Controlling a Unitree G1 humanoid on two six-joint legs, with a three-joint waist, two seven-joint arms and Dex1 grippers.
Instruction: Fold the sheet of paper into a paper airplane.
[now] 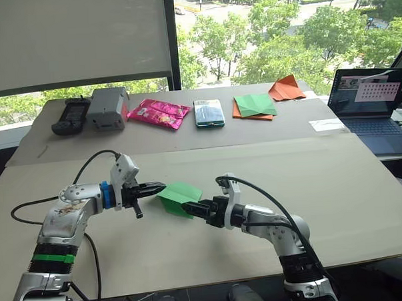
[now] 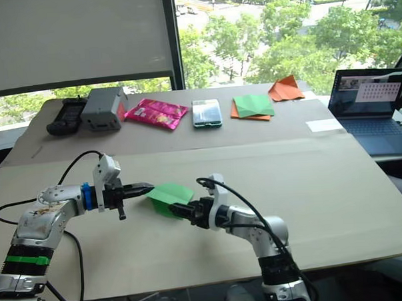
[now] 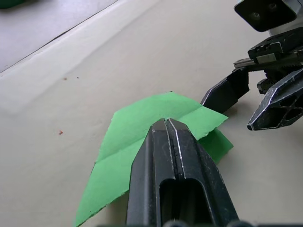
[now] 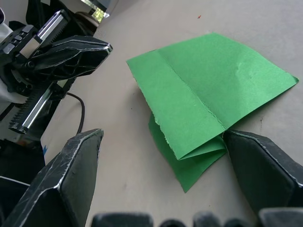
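Observation:
The sheet of paper (image 1: pixel 179 195) is bright green, folded with a crease and layered flaps, and lies on the beige table (image 1: pixel 336 184) between my two grippers. My left gripper (image 1: pixel 160 188) is shut, its joined tips at the paper's left corner; in the left wrist view the shut fingers (image 3: pixel 166 142) lie over the sheet of paper (image 3: pixel 137 123). My right gripper (image 1: pixel 190 205) is open at the paper's near right edge. In the right wrist view one finger (image 4: pixel 258 165) touches the folded edge of the sheet of paper (image 4: pixel 208 85), while the other finger (image 4: pixel 71 175) stands apart from it.
Along the back of the table lie a black controller (image 1: pixel 71 116), a grey box (image 1: pixel 108 108), a pink packet (image 1: pixel 158 113), a small clear-lidded plastic case, a green-and-orange paper stack (image 1: pixel 254 106) and an orange pointed paper shape (image 1: pixel 286 88). A laptop (image 1: pixel 373 110) stands at the right.

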